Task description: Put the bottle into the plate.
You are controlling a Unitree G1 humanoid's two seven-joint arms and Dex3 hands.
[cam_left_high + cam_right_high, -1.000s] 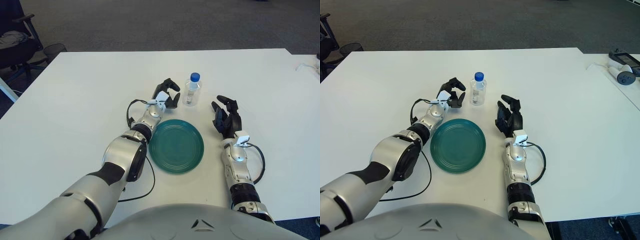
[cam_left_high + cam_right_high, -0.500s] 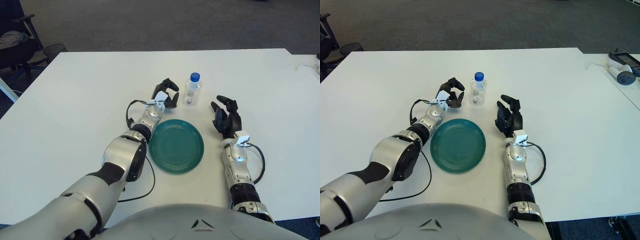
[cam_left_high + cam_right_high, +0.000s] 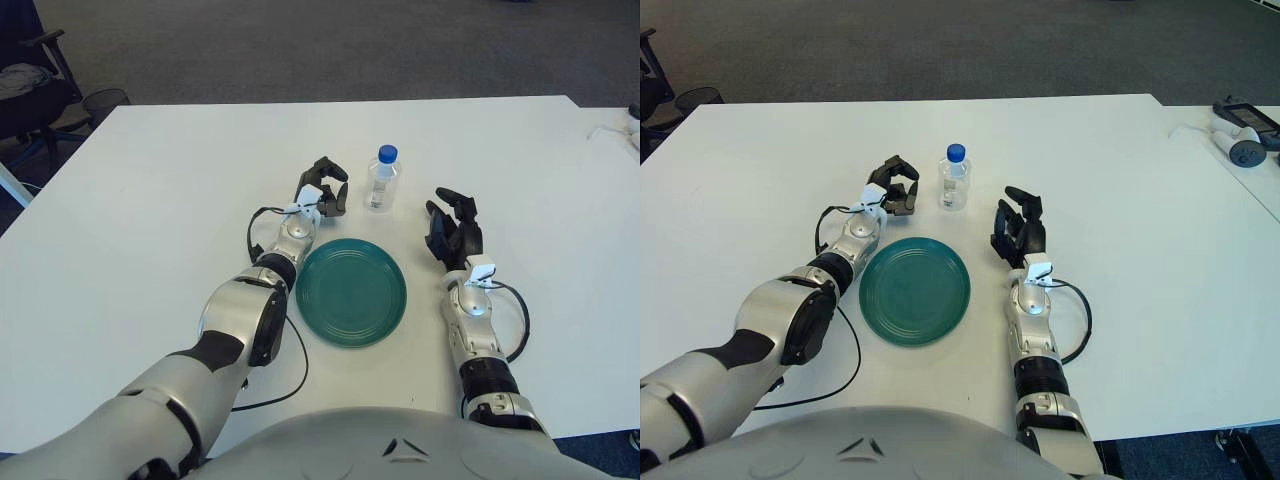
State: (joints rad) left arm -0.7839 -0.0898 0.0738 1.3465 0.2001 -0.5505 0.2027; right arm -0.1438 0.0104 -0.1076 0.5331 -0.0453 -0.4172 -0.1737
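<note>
1. left eye view: the bottle (image 3: 380, 178), clear with a blue cap, stands upright on the white bench (image 3: 150, 200), beyond the far rim of the green plate (image 3: 351, 292) and apart from it.
2. left eye view: the left hand (image 3: 322, 189) shows just left of the bottle, with a narrow strip of bench between them. its dark fingers (image 3: 330, 170) are curled inward in a loose hook and hold nothing; they do not touch the bottle.
3. left eye view: the right hand (image 3: 452, 231) shows to the right of the plate and nearer than the bottle. its fingers (image 3: 450, 199) are spread and stretched out, nothing between them, and it is clear of both bottle and plate.
4. left eye view: the plate lies flat between the two forearms, with nothing in it. a black cable (image 3: 285, 375) loops over the bench beside the left arm.
5. right eye view: the same layout. the bottle (image 3: 953, 179) is upright behind the plate (image 3: 915, 291); the left hand (image 3: 893, 186) is curled beside it on its left with a visible gap, grasping nothing.
6. right eye view: the right hand (image 3: 1020, 228) is wide, fingers extended, beside the plate's right rim and nearer than the bottle. whether either hand touches the bench cannot be told.
7. right eye view: a small pale device (image 3: 1244, 150) lies at the far right edge, on a neighbouring surface.
</note>
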